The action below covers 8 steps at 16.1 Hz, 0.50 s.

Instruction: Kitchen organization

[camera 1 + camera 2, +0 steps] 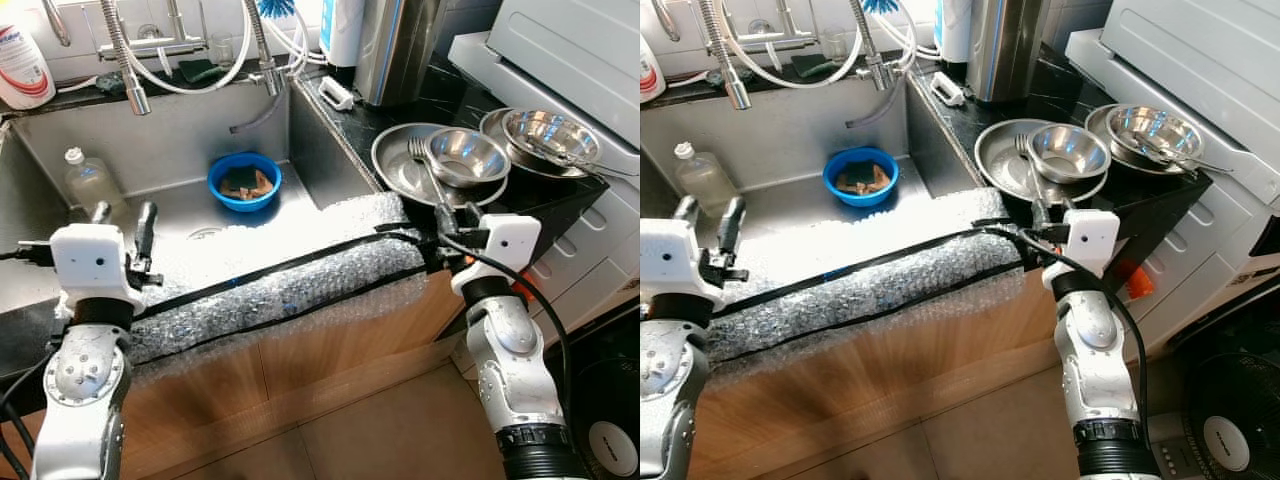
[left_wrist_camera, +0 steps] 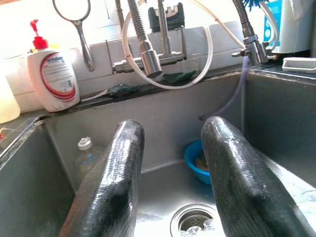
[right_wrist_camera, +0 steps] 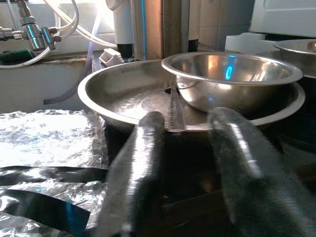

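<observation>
my right claw (image 1: 441, 217) hangs open at the tabletop (image 1: 560, 200) edge, lined up on the fork (image 1: 425, 165) lying in the wide steel pan (image 1: 400, 165) beside a bowl (image 1: 468, 155). my left claw (image 1: 122, 222) waits open over the sink (image 1: 190, 215), empty.

A round blue plastic bowl (image 1: 244, 182) sat in the steel sink (image 1: 180, 135), right of a clear plastic bottle (image 1: 88, 180); on the black counter (image 1: 560, 200) to the right, a small steel bowl (image 1: 468, 156) and a fork (image 1: 426, 165) lay in a wide steel pan (image 1: 395, 165); another steel bowl (image 1: 550, 135) stood farther right.
</observation>
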Available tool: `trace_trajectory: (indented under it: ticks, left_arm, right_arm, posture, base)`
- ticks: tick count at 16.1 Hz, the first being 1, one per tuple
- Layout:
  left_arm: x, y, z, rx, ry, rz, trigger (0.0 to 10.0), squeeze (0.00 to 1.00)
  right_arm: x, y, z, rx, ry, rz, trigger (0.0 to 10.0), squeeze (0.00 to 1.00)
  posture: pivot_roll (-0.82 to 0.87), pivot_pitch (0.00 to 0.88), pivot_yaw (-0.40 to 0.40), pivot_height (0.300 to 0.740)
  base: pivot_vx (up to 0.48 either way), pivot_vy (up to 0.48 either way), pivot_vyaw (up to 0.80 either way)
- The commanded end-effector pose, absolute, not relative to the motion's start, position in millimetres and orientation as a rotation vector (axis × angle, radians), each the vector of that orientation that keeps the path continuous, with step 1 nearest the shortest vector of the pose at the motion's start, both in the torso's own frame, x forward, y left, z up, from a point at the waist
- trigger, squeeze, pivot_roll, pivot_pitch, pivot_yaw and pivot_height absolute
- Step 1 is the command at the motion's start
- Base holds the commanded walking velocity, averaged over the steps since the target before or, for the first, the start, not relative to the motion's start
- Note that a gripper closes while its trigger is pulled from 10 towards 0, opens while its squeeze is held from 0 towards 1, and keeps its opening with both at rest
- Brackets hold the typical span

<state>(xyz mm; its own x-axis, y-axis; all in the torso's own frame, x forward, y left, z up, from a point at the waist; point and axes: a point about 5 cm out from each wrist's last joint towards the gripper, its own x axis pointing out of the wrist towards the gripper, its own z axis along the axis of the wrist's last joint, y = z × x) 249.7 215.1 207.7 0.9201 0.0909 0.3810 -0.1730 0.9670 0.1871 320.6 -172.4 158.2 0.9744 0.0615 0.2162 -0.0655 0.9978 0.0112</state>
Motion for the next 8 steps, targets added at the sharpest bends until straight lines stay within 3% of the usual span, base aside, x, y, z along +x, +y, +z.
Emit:
trace_trajectory:
  ticks: [1, 8]
  left_arm:
    - [249.8, 214.2, 207.8, 0.223, -0.385, 0.135, 10.0, 0.0]
    - [250.1, 214.8, 207.8, 0.225, -0.385, 0.142, 10.0, 0.0]
  right_arm:
    - [322.1, -175.0, 160.3, 0.018, -0.226, 0.057, 0.0, 0.0]
    - [322.5, -171.6, 160.2, 0.025, -0.228, 0.075, 0.0, 0.0]
  posture:
    - [0.07, 0.143, -0.068, 0.74]
    - [0.07, 0.142, -0.069, 0.74]
  base:
    - [0.0, 0.0, 0.0]
    - [0.0, 0.0, 0.0]
